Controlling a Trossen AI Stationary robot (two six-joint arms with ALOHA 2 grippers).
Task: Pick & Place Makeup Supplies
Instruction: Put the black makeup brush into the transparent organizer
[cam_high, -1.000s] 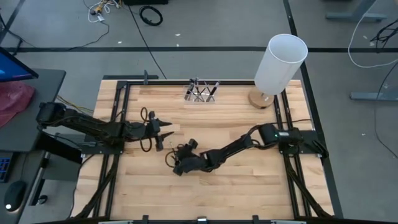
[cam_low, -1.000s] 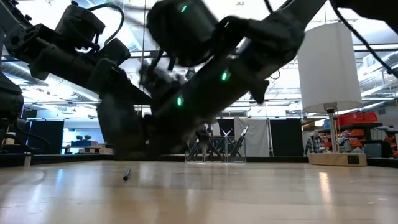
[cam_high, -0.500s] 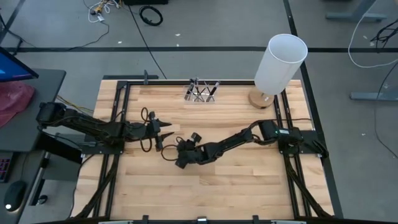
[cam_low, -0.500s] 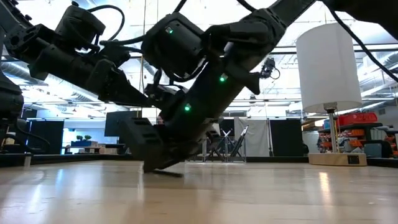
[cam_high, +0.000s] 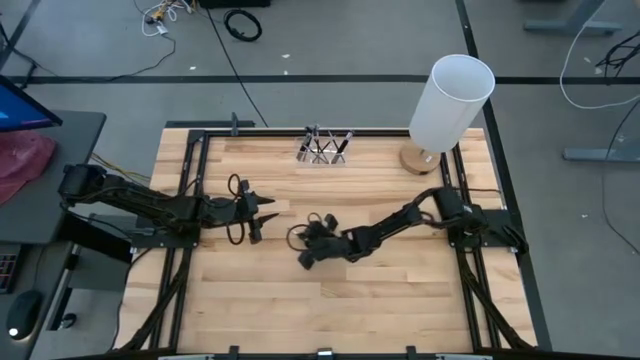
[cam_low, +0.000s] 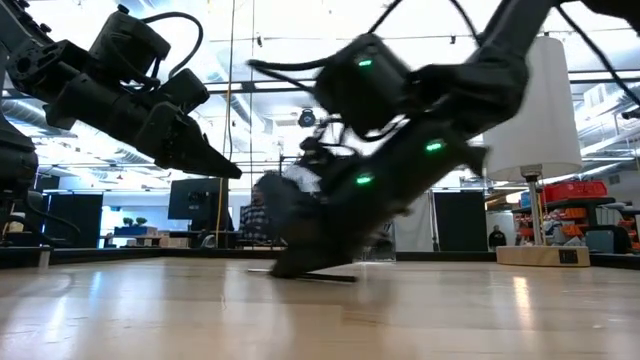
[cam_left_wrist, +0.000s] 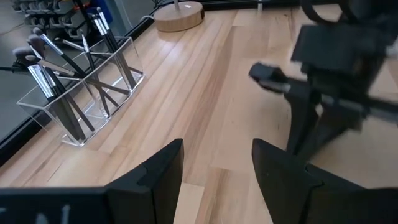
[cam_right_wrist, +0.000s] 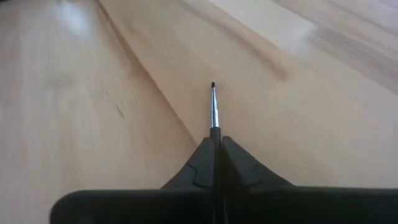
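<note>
Since a second ago the right gripper (cam_high: 303, 260) has slid across the pale wooden plank counter (cam_high: 400, 300) toward its middle, away from the left arm, and its fingers (cam_right_wrist: 239, 168), spread before, have come together. They now pinch a thin makeup brush with a black handle, silvery ferrule and tiny dark tip (cam_right_wrist: 214, 109); in the right wrist view the ferrule and tip stick straight out from between the pressed fingers, just above the wood. In the low view the right gripper (cam_low: 290, 262) leans down steeply to the counter, and the thin dark stick (cam_low: 318, 275) lies nearly flat at the surface under it, though whether it touches the wood cannot be told.

The left gripper (cam_high: 262, 211) has not moved: it hovers near the left side of the counter, well apart from the right one, its fingers (cam_left_wrist: 155, 171) spread with nothing between them. In the low view it hangs clear above the surface.

At the far edge of the counter stands a small clear plastic holder with compartments (cam_high: 322, 148), with several more dark-handled brushes with silvery ferrules (cam_left_wrist: 56, 68) leaning inside it. To its right, on a round wooden base, stands a tall white cylindrical lamp shade (cam_high: 452, 100), also well apart from both grippers
</note>
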